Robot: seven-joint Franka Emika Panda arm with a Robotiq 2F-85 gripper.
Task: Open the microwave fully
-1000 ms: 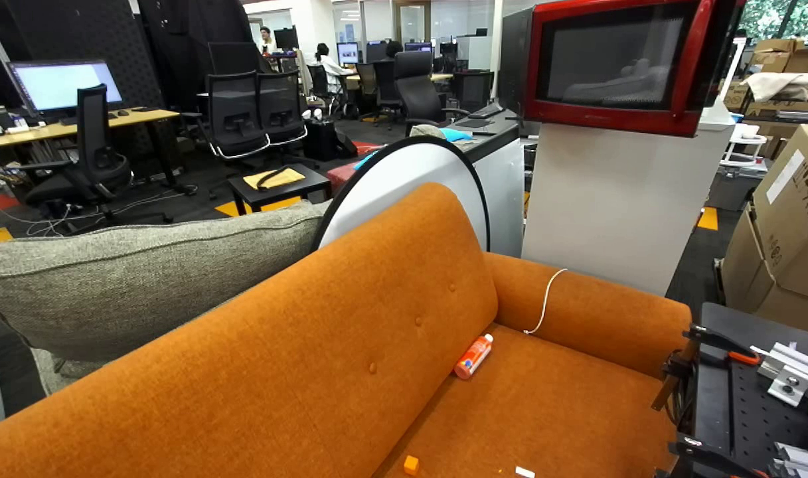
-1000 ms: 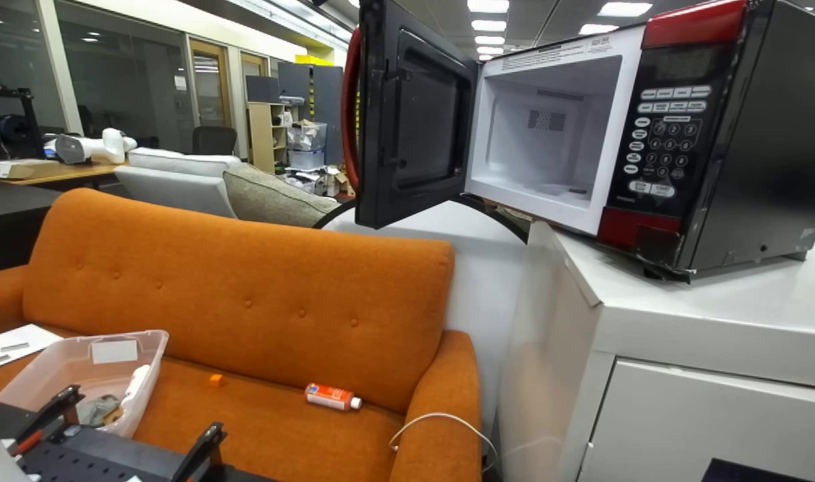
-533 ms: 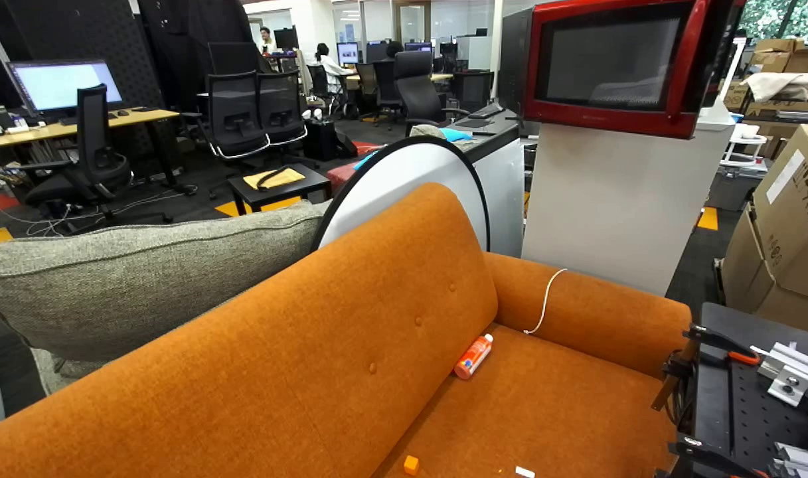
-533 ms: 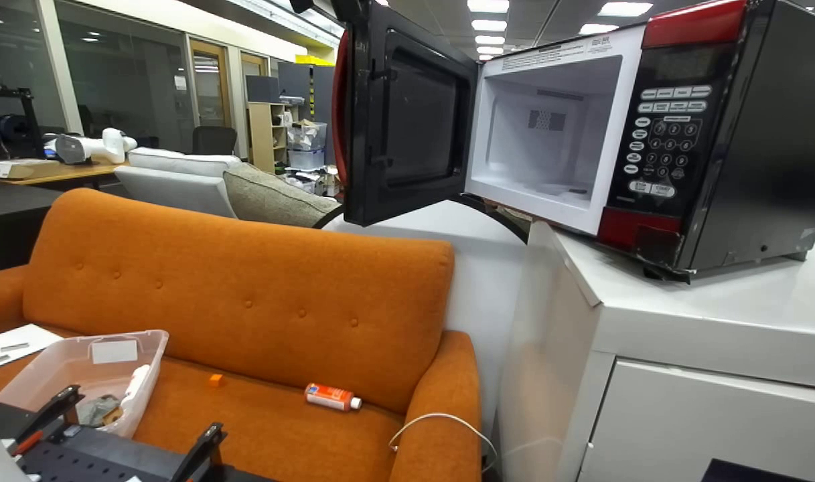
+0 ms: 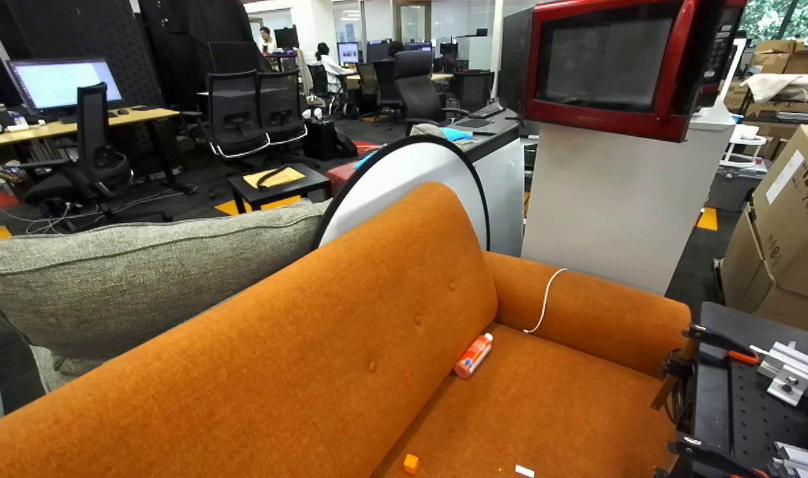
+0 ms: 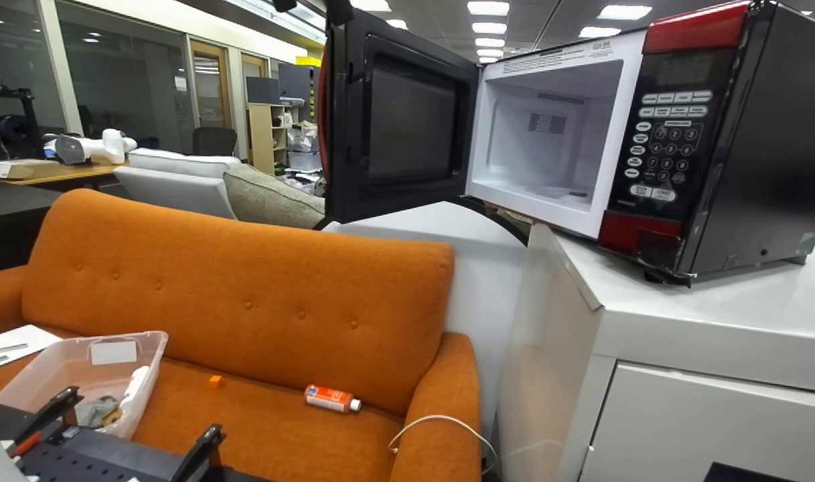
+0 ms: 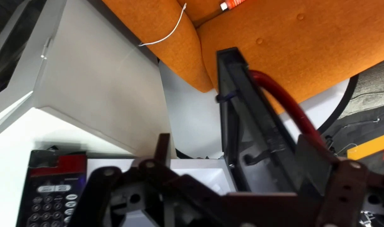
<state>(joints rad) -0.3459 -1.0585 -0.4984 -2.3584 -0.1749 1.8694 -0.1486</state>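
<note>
The microwave (image 6: 749,154) stands on the white cabinet, its white inside showing. Its door (image 6: 407,120) is swung wide open to the side. The glossy red door front (image 5: 603,113) and dark window show in an exterior view, with the red handle (image 5: 674,60) along its free edge. In the wrist view my gripper (image 7: 234,138) is open, its fingers wide apart over the door's upper edge. One finger is beside the red handle (image 7: 289,101); the other is on the door's inner side. Contact is unclear. Only a dark gripper tip (image 6: 339,11) shows at the door's top corner.
The white cabinet (image 6: 702,321) is under the microwave. An orange sofa (image 6: 246,268) with an orange bottle (image 6: 331,398) is beside it. A round white reflector panel (image 5: 404,172) stands behind the sofa, below the door. A clear bin (image 6: 112,348) sits on the sofa.
The door has swung further open, its free edge moving left in both exterior views. The dark gripper tip at its top corner moved left with it. The microwave body looks nearly still.
</note>
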